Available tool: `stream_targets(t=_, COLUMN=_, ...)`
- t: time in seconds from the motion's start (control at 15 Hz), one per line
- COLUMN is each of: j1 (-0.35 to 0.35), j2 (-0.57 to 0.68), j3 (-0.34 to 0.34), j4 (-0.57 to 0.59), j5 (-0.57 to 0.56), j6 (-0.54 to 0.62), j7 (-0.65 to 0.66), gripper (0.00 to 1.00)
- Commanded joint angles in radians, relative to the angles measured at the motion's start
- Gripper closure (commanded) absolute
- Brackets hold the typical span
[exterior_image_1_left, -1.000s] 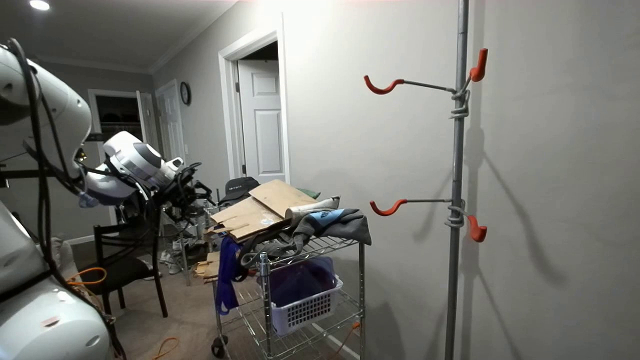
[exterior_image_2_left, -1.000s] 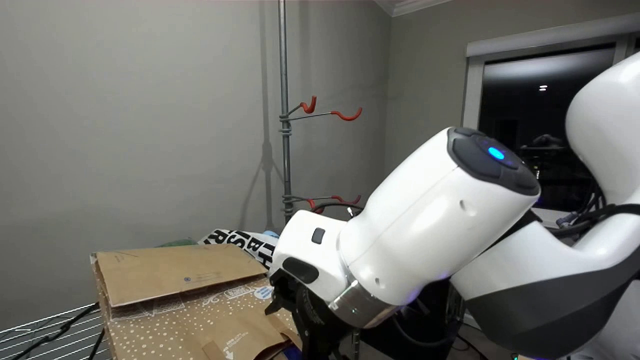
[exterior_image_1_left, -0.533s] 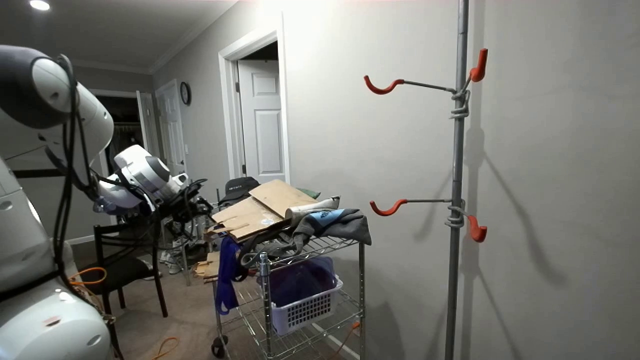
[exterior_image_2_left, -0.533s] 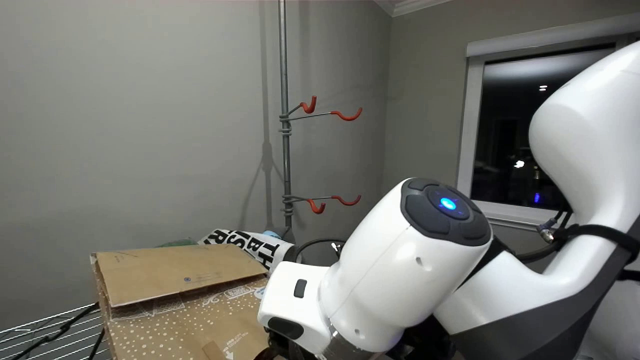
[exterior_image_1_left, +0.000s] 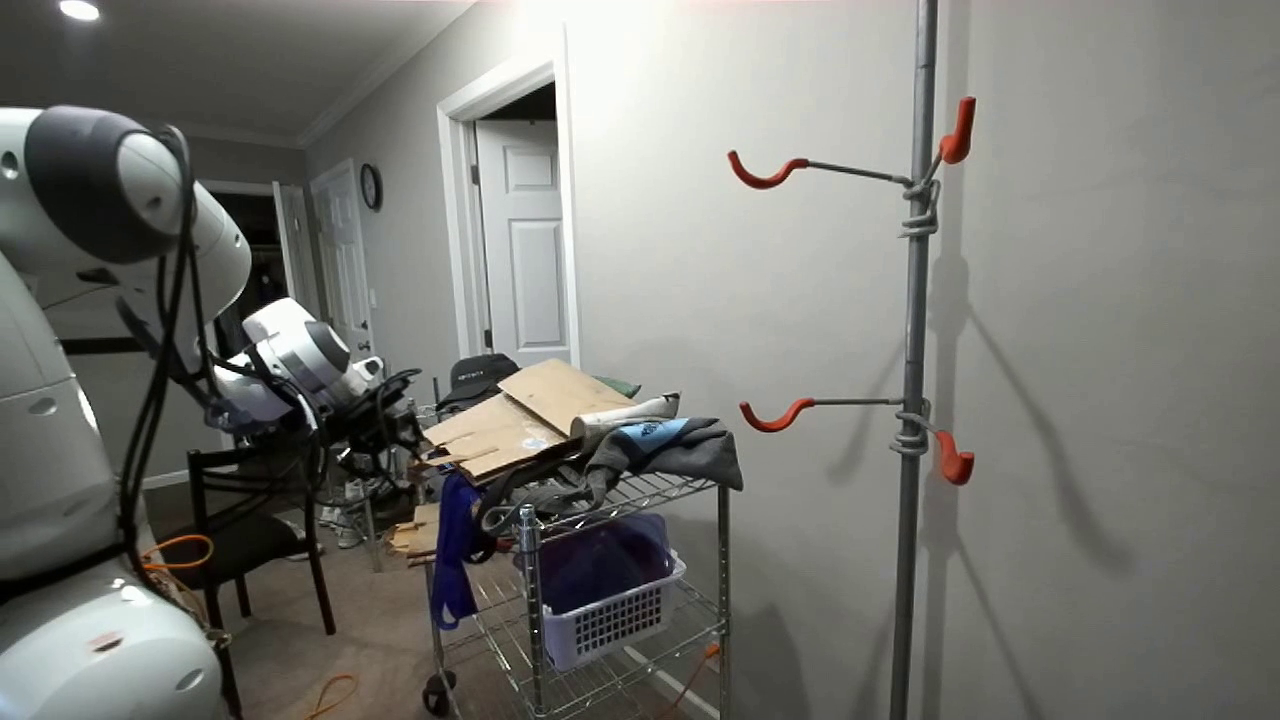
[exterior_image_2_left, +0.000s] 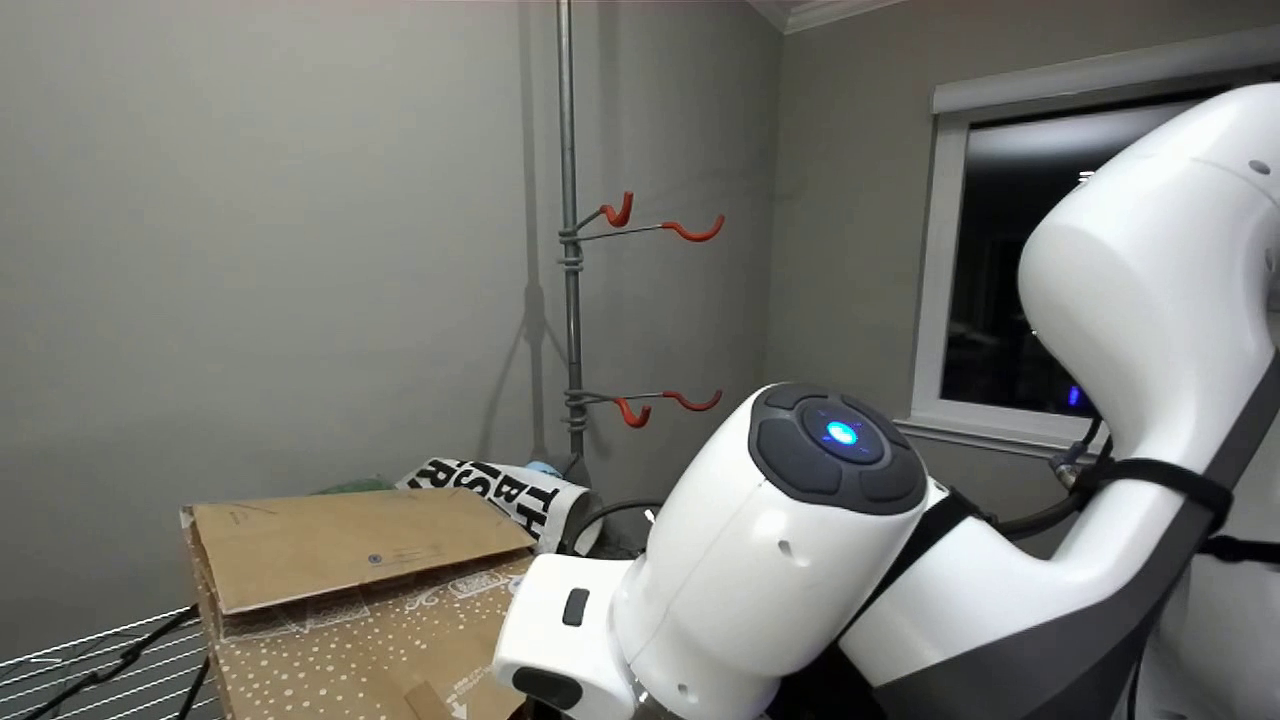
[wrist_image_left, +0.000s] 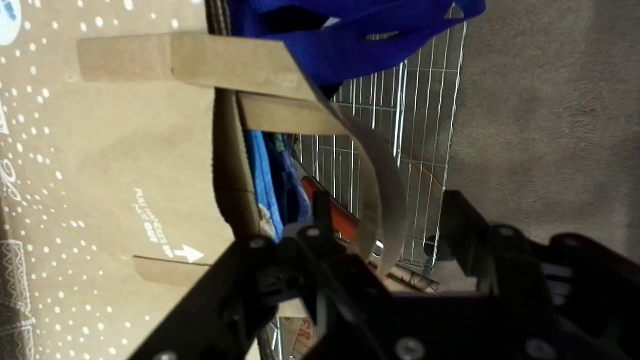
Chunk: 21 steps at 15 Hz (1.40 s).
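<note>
At the left of my wrist view: white-dotted brown package (wrist_image_left: 115, 165), printed face toward me, with white lettering and an arrow (wrist_image_left: 188, 253). Next right, its mouth gapes; blue contents (wrist_image_left: 264, 170) show inside. Then a red-orange thing (wrist_image_left: 342, 220), partly hidden; can't tell what it is. Above it, blue cloth (wrist_image_left: 360, 50) hangs beside the mouth. My paper strap (wrist_image_left: 393, 200) runs off the package past the mouth and bends into a loop right of centre. My gripper (wrist_image_left: 390, 205) straddles that loop: fingers (wrist_image_left: 465, 227) spread, one each side, daylight between strap and both. Nothing gripped. Beyond the strap: wire shelf (wrist_image_left: 401, 107), then carpet (wrist_image_left: 540, 110) at far right.

From an exterior view, same order: black chair (exterior_image_1_left: 240, 548), then my arm (exterior_image_1_left: 303, 355) extending above it, gripper end close to the left end of a wire cart (exterior_image_1_left: 723, 560). Black cap (exterior_image_1_left: 480, 375) shows behind the load. Flat cardboard (exterior_image_1_left: 565, 390) lies on the cart top, white basket (exterior_image_1_left: 560, 645) sits on a lower level, grey cloth (exterior_image_1_left: 690, 450) rests at the top's right end. Metal pole (exterior_image_1_left: 915, 330) with red hooks (exterior_image_1_left: 765, 183) stands well apart, to the right.
</note>
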Motion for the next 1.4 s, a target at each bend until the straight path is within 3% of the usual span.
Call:
stream_targets(t=0.0, j1=0.008, j2=0.008, j3=-0.021, j4=0.011, j5=0.013, j6=-0.012, j7=-0.040, gripper=0.72)
stream_targets(t=0.2, j1=0.010, j2=0.003, j3=-0.030, j4=0.011, j5=0.010, j6=-0.012, j7=-0.038, gripper=0.91)
stream_targets(t=0.4, j1=0.011, j2=0.000, j3=-0.035, j4=0.010, j5=0.012, j6=-0.010, j7=-0.036, gripper=0.99)
stream_targets(t=0.93, j1=0.041, j2=-0.165, j3=-0.041, j4=0.089, j5=0.067, j6=-0.118, j7=-0.070, gripper=0.95)
stream_targets(t=1.33, j1=0.019, j2=-0.312, j3=-0.044, j4=0.200, j5=0.024, j6=-0.290, j7=-0.056, gripper=0.96)
